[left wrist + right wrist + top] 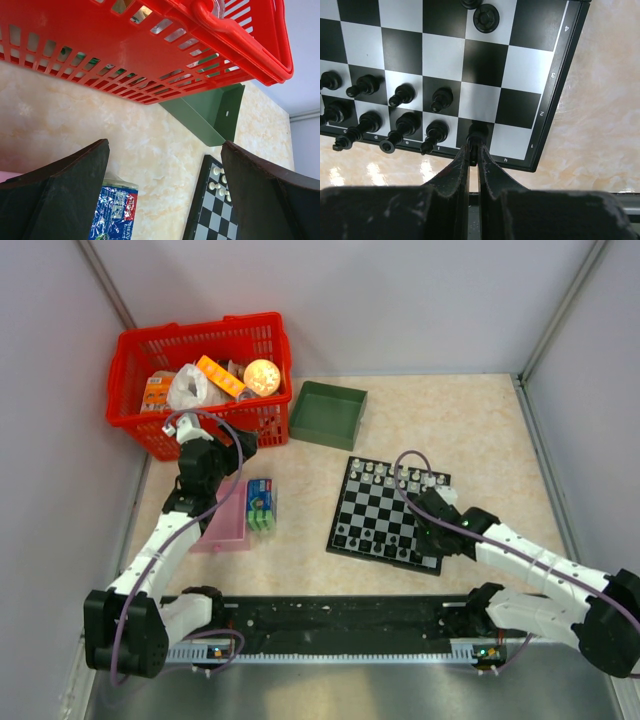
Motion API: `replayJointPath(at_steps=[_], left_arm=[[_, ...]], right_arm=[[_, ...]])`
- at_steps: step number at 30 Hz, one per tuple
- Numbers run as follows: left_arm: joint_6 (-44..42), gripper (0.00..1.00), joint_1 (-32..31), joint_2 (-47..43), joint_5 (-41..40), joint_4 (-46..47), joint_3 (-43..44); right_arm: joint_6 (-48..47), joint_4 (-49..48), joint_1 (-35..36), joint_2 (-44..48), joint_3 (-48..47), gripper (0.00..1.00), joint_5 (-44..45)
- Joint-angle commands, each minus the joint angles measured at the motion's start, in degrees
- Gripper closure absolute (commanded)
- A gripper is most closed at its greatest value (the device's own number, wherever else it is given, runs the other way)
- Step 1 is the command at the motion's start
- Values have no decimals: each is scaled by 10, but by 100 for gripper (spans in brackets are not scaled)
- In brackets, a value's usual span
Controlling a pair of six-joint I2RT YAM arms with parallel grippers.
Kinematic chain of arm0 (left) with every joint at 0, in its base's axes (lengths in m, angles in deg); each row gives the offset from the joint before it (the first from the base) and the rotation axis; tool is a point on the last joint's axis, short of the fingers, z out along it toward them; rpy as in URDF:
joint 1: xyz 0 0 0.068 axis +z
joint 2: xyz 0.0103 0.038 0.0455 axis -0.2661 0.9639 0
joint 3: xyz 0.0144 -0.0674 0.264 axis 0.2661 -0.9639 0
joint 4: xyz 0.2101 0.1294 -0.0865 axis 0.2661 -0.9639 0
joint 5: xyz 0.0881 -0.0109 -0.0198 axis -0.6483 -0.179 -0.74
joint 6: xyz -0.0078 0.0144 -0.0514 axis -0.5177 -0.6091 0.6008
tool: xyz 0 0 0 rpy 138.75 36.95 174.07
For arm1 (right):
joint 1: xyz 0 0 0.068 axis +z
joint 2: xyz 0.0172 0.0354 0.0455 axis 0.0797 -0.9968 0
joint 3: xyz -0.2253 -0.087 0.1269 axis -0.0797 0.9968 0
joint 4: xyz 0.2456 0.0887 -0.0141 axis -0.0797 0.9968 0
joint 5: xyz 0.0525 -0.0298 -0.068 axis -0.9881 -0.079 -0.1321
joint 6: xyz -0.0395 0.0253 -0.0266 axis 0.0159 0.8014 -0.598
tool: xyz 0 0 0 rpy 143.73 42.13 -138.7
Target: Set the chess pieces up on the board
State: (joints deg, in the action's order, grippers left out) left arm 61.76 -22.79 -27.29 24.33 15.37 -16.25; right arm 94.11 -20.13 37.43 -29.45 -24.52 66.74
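The chessboard (372,512) lies right of centre. White pieces (398,476) stand along its far edge and black pieces (372,539) along its near edge. My right gripper (433,532) is over the board's near right corner. In the right wrist view the gripper (474,150) is shut on a black piece (478,133) standing on a dark near-row square of the board (485,65). Several black pieces (402,95) stand in two rows left of it. My left gripper (238,447) is open and empty by the red basket, as the left wrist view (165,145) shows.
A red basket (200,380) of items stands at the back left, with a green tray (328,412) beside it. A pink tray (225,525) and a blue-green packet (261,503) lie left of the board. Walls enclose the table on three sides.
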Motion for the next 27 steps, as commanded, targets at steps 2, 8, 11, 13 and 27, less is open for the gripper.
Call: replayJointPath(at_steps=[2,8,11,13,27], left_arm=[[1,1,3,-13,1,33,-4],[2,1,3,-14,1,32,-2],[3,1,3,-14,1,33,-3],[3,1,3,-13,2,32,-3],[1,1,3,-11,4,33,0]], right_arm=[[10,-18,10,-6,5,100,15],[8,-28,12,-7,10,100,9],[4,-33,11,-9,14,100,4],[4,-34,11,-8,15,97,3],[-14,-36,11,-1,9,80,-12]])
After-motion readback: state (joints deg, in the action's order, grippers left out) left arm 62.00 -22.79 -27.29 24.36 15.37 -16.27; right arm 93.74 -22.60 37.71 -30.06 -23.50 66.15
